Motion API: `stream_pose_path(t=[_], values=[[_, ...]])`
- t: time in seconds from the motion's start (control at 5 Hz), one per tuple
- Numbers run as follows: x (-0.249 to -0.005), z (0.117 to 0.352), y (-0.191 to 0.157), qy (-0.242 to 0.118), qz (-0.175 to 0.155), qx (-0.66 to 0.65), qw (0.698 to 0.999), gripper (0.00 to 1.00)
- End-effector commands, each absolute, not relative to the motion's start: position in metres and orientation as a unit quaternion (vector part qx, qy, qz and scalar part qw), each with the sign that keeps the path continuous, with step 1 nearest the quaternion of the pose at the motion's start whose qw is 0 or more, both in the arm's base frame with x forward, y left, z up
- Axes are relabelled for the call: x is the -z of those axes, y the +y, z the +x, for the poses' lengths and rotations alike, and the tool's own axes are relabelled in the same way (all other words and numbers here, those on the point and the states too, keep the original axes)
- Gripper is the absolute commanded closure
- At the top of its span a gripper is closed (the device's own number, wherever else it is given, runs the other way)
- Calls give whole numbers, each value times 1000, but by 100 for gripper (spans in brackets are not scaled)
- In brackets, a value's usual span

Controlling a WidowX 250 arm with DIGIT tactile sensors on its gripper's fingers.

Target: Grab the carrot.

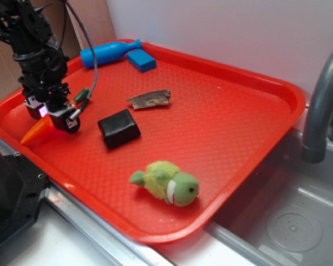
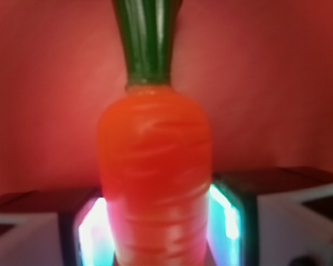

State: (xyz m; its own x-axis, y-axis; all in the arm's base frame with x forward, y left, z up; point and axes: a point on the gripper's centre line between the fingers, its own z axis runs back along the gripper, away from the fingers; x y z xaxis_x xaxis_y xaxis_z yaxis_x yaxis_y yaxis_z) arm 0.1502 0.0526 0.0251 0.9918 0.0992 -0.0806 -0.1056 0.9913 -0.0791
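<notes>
The carrot (image 2: 154,172), a smooth orange plastic toy with a dark green stem, is lying between the fingers of your claw (image 1: 51,116) at the left edge of the red plastic tray (image 1: 222,116). Its long axis is running straight through the grip: pointed tip poking out toward the tray's near-left rim, stem toward the tray's middle. The claw is clenching the carrot's body, both lit pads (image 2: 92,233) touching it. The nearest neighbour, a black rectangular block (image 1: 119,128), is sitting well apart, so you are having clear room to lift.
</notes>
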Motion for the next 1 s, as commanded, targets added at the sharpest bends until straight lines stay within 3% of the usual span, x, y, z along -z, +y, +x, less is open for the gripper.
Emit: stream_pose_path(t=[0.0,0.4,0.6,0.8], values=[[-129,177,60,-49,-4,-60,997,100],[-229,187,56,-85,-26,-65,994,100],[-245,189,49,-92,-16,-56,994,100],[-240,187,45,-90,-11,-53,994,100]])
